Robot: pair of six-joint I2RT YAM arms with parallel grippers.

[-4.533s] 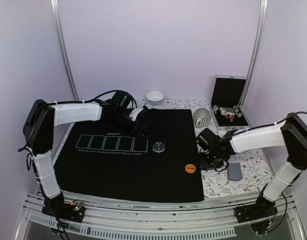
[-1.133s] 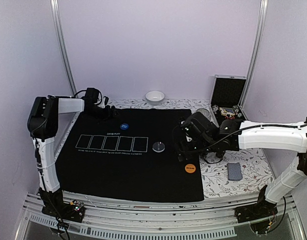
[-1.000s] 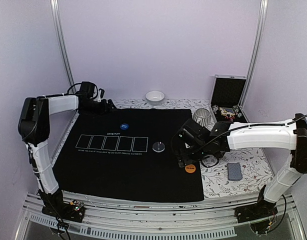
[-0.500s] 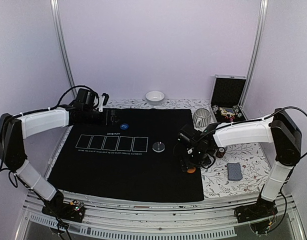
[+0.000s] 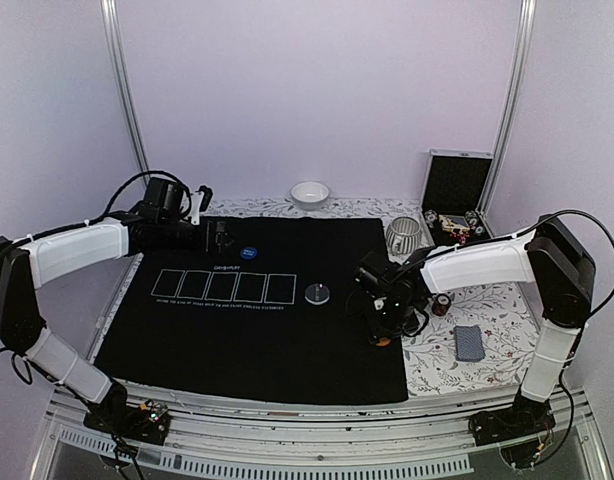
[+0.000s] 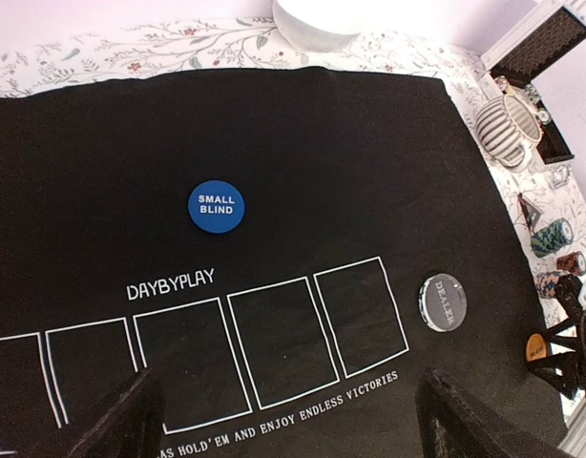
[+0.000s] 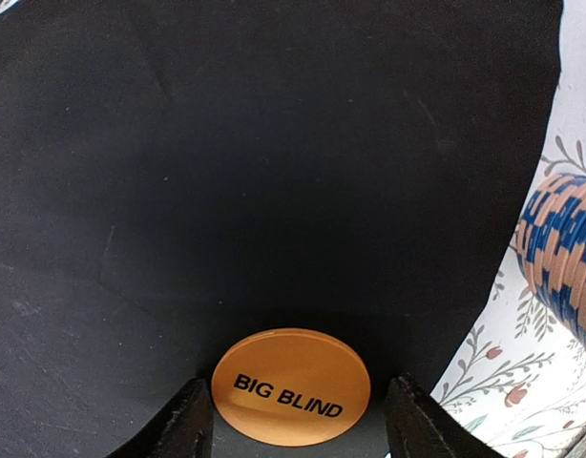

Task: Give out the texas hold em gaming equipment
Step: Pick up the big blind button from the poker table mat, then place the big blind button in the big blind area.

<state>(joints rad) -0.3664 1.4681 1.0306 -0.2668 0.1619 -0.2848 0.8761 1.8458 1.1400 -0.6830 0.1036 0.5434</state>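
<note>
Nearest the arm bases, a deck of cards lies blue-grey back up on the flowered cloth, just off the right edge of the black mat; left of it, the orange disc marked BIG BLIND lies flat on the mat close to that edge; the right gripper stands low over this disc, its 2 fingers parted with 1 on each side, a sliver of mat showing beside the right one, so the disc is not clamped; a stack of orange-and-blue striped chips sits on the cloth just to the right; farther in, a clear dealer button lies on the mat right of a row of 5 white card outlines; beyond those, the blue disc marked SMALL BLIND lies flat on the mat; the left gripper hovers over the mat's far left part, just left of the blue disc, jaws spread wide and holding nothing; at the far right stand a ribbed mug and an open case; a white bowl sits farthest back, past the mat's far edge.
</note>
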